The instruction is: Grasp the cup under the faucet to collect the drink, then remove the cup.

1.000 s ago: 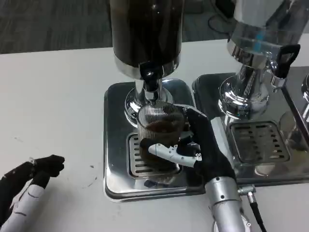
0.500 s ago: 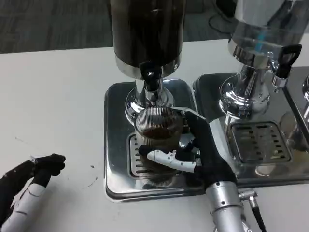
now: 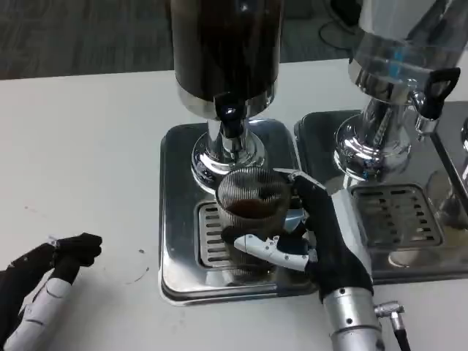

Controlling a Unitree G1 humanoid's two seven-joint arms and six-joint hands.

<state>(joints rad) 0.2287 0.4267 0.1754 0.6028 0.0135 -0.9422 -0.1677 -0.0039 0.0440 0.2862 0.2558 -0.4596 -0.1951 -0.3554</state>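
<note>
We look down on a broad white table (image 3: 88,146) with a matte top, faintly marked by a few small dark specks and scuffs near its front left part. Beyond its far edge we see a strip of dark grey carpeted floor (image 3: 80,36), its weave showing as fine diagonal lines. At the upper right, past the table, we make out a black cable (image 3: 338,31) lying on that floor. The light is even and soft, and the table throws back only dull, pale brightness.
</note>
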